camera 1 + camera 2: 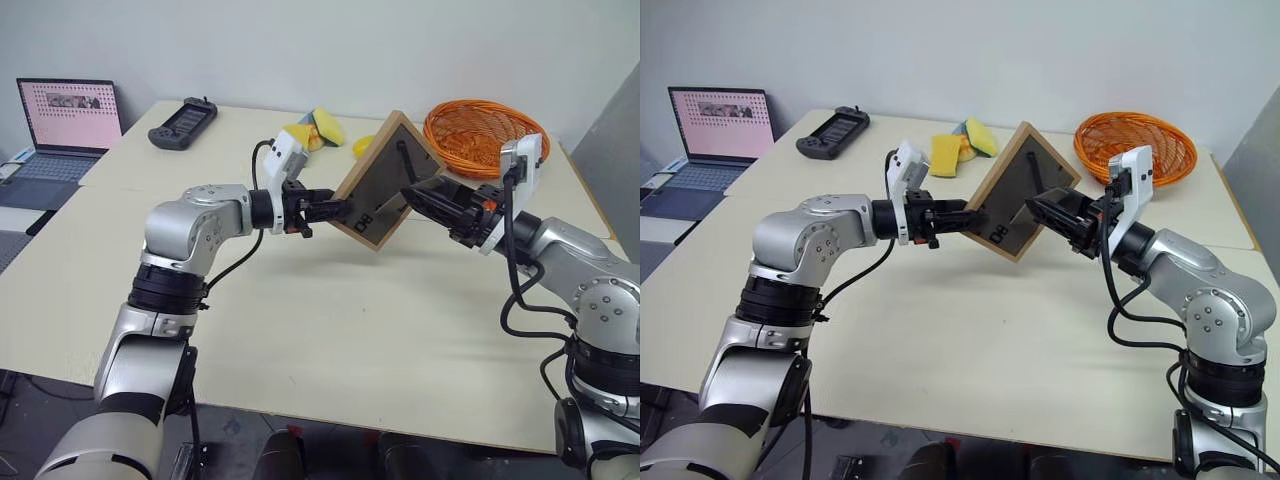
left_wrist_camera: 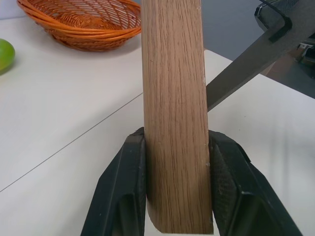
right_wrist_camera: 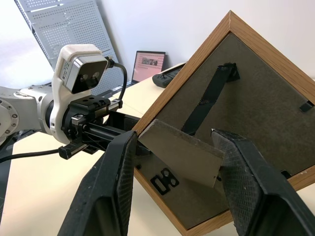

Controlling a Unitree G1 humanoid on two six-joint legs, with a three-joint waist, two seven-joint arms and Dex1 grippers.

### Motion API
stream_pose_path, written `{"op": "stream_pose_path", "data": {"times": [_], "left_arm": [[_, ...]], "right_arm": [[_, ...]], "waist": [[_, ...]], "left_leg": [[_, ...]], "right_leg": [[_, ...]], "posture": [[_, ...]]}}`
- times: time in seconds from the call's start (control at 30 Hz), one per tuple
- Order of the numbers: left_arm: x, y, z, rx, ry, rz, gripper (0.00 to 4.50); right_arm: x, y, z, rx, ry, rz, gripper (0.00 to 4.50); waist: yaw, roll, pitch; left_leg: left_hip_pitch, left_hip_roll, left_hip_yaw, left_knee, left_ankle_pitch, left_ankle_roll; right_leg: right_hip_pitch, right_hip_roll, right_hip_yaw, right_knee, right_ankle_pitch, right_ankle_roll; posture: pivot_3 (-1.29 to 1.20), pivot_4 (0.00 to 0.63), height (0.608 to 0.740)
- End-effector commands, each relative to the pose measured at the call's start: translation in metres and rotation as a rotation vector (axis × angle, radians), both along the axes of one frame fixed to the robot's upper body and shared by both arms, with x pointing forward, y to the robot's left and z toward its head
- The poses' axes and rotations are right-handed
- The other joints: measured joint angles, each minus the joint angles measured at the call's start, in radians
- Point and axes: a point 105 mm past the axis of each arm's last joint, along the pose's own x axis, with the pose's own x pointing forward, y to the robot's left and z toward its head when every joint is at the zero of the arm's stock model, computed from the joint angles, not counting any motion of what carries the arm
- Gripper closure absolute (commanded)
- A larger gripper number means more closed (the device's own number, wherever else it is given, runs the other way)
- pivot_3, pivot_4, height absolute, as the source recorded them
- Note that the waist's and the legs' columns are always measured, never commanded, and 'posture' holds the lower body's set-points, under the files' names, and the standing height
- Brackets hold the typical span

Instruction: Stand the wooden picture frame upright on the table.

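frame (image 1: pixel 385 180): we've got it up in the air over the middle of the table (image 1: pixel 320 330), turned like a diamond, grey back toward us, one corner pointing down and not touching the top.
left gripper (image 1: pixel 335 210): fingers (image 2: pixel 125 191) clamped on the frame's wooden edge at its left corner, wood squeezed right between the pads.
right gripper (image 3: pixel 174 162): jaws part open either side of the stand flap (image 3: pixel 179 155), which is swung out from the back; we can't tell if the pads actually touch it.
handling: looks light and stiff, so one edge pinch carries it fine. Smooth wood could slip or pivot in the pads though, and the flap on its thin strap seems the weak bit.
where to grab: we'd keep hold on the wood rim, only nudge the flap, never pull hard.
around: orange basket (image 1: pixel 480 135) at the far right corner, sponges (image 1: pixel 960 145) along the far edge, well clear.
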Motion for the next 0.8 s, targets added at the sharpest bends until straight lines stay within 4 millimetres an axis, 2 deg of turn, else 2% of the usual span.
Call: {"op": "stream_pose_path", "data": {"times": [0.03, 0.23, 0.37, 0.47, 0.67, 0.8], "left_arm": [[-0.009, -0.007, 0.031, -0.044, -0.103, -0.049, 3.17], [-0.013, -0.009, 0.034, -0.055, -0.101, -0.06, 3.17], [-0.018, -0.009, 0.038, -0.068, -0.102, -0.072, 3.17], [-0.018, -0.009, 0.039, -0.073, -0.101, -0.069, 3.17], [-0.017, -0.003, 0.037, -0.092, -0.053, -0.044, 3.17], [-0.015, 0.004, 0.037, -0.148, 0.07, -0.011, 3.17]], "right_arm": [[-0.006, 0.001, 0.011, -0.003, -0.063, 0.006, 1.98], [-0.001, -0.006, 0.006, -0.019, -0.053, -0.019, 1.98], [0.016, -0.032, -0.019, -0.109, -0.022, -0.107, 1.98], [0.021, -0.042, -0.029, -0.154, -0.019, -0.132, 1.98], [0.024, -0.066, -0.048, -0.335, -0.085, -0.194, 1.98], [0.026, -0.08, -0.057, -0.568, -0.234, -0.258, 1.98]], "waist": [[0.0, 0.0, 0.0], [0.001, 0.0, 0.0], [0.001, 0.0, 0.0], [0.001, 0.0, 0.0], [0.001, 0.0, 0.0], [0.001, 0.0, 0.0]], "left_leg": [[0.0, 0.0, 0.0, 0.0, 0.0, 0.0], [0.0, 0.0, 0.0, 0.0, 0.0, 0.0], [0.0, 0.0, 0.0, 0.0, 0.0, 0.0], [0.0, 0.0, 0.0, 0.0, 0.0, 0.0], [0.0, 0.0, 0.0, 0.0, 0.0, 0.0], [0.0, 0.0, 0.0, 0.0, 0.0, 0.0]], "right_leg": [[0.0, 0.0, 0.0, 0.0, 0.0, 0.0], [0.0, 0.0, 0.0, 0.0, 0.0, 0.0], [0.001, 0.0, 0.0, 0.0, 0.0, 0.0], [0.0, 0.0, 0.0, 0.0, 0.0, 0.0], [0.0, 0.0, 0.0, 0.0, 0.0, 0.0], [0.0, 0.0, 0.0, 0.0, 0.0, 0.0]], "posture": [[0.0, 0.15, 0.74], [0.0, 0.15, 0.74], [0.0, 0.15, 0.74], [0.0, 0.15, 0.74], [0.0, 0.15, 0.74], [0.0, 0.15, 0.74]]}}
